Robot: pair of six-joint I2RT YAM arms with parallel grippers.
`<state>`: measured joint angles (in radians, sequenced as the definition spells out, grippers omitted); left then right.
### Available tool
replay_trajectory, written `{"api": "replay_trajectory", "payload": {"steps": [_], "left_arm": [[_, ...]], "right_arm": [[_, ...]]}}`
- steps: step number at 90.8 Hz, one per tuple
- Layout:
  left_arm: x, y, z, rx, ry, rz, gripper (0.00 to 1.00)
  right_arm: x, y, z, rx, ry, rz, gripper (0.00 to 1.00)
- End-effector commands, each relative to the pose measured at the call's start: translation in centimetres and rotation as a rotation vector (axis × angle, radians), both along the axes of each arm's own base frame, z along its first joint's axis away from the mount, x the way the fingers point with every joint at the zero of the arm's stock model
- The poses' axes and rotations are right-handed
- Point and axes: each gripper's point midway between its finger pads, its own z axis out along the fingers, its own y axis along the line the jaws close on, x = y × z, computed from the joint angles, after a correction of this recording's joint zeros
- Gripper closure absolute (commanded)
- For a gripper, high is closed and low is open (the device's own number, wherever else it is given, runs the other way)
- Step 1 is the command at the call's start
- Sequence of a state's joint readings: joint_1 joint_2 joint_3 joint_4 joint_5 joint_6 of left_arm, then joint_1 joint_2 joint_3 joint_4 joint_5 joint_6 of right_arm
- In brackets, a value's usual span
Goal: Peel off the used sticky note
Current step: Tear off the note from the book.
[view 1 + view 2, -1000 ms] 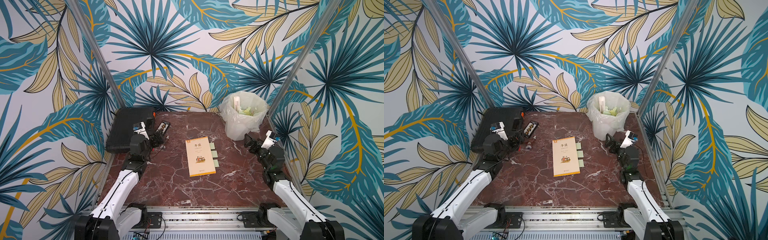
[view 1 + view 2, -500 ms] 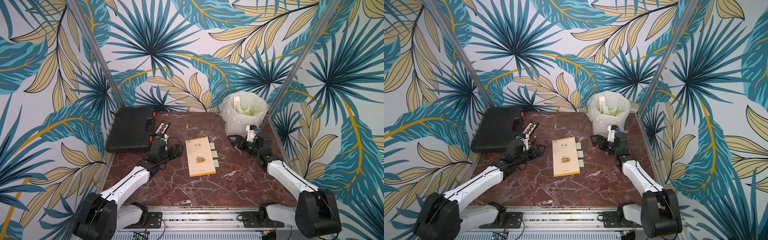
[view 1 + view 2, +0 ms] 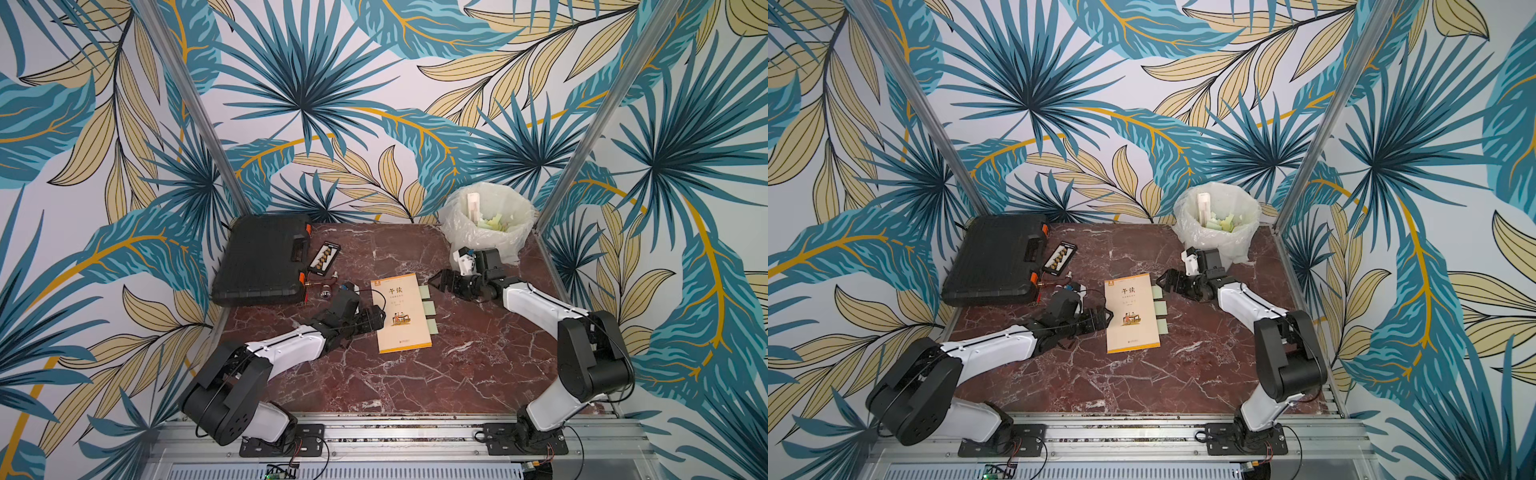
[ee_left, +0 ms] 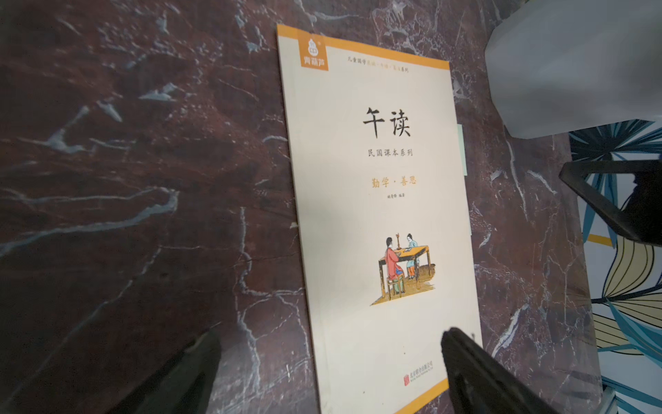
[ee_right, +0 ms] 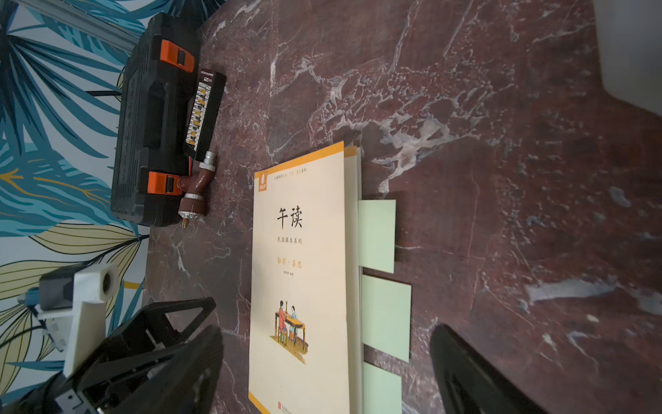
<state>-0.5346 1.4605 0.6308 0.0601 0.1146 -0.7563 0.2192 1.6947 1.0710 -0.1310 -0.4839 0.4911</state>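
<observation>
A cream book with an orange border [image 3: 401, 311] [image 3: 1131, 311] lies shut in the middle of the marble table. Three pale green sticky notes stick out from its right edge: a far one [image 3: 424, 292] [image 5: 377, 234], a middle one [image 3: 429, 308] [image 5: 386, 317] and a near one [image 3: 432, 326]. My left gripper [image 3: 376, 318] [image 4: 329, 362] is open, low at the book's left edge, with one finger over the cover's corner. My right gripper [image 3: 436, 282] [image 5: 327, 358] is open just right of the far note, holding nothing.
A black tool case [image 3: 262, 266] lies at the back left, with a bit holder [image 3: 324, 257] and a brown fitting [image 5: 197, 186] beside it. A bin lined with a white bag [image 3: 488, 224] stands at the back right, close behind my right wrist.
Both arms have swung in from the table's sides to the book. The left gripper came to its left edge, the right gripper to the far sticky note.
</observation>
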Motion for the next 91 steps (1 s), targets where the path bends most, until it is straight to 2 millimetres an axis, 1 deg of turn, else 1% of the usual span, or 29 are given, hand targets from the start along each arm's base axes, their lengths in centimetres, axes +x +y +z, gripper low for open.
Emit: {"api": "replay_trajectory", "payload": {"steps": [1,12,20,29,42,54,62,67,69,73,84,91], "left_arm": [[1.1,-0.9,1.0,-0.019,-0.044,0.000,0.00],[1.0,-1.8,1.1,-0.009,-0.042,-0.026,0.00],[1.0,-3.4,1.6,0.009,-0.048,-0.065,0.00],[1.5,-5.5,2.7,0.038,-0.068,-0.109,0.00],[2.0,-7.3,2.9,0.049,-0.065,-0.137,0.00],[2.1,-7.8,3.0,0.041,-0.066,-0.134,0.00],[2.0,-7.9,3.3,0.036,-0.068,-0.138,0.00],[1.9,-7.9,3.4,0.036,-0.069,-0.139,0.00],[1.9,-7.9,3.6,0.034,-0.072,-0.141,0.00],[1.8,-7.8,3.7,0.033,-0.074,-0.139,0.00],[1.7,-7.5,4.2,0.040,-0.083,-0.136,0.00],[1.7,-7.4,4.5,0.043,-0.090,-0.138,0.00]], "right_arm": [[-0.8,0.5,-2.8,-0.032,0.117,0.046,0.09],[-0.3,0.8,-3.9,-0.030,0.142,0.053,0.09],[-0.2,1.1,-4.7,-0.019,0.159,0.060,0.09],[0.0,1.2,-6.0,-0.022,0.188,0.060,0.09],[0.4,1.8,-7.1,-0.002,0.214,0.079,0.14],[0.7,2.0,-7.9,0.005,0.230,0.087,0.19],[0.9,2.2,-8.4,0.014,0.242,0.092,0.27],[1.1,2.4,-8.5,0.026,0.248,0.097,0.32],[1.6,2.6,-8.3,0.035,0.226,0.100,0.34],[1.9,2.9,-8.4,0.047,0.223,0.103,0.36],[2.1,3.6,-8.3,0.099,0.233,0.115,0.44],[2.2,3.7,-8.2,0.111,0.233,0.113,0.45]]}}
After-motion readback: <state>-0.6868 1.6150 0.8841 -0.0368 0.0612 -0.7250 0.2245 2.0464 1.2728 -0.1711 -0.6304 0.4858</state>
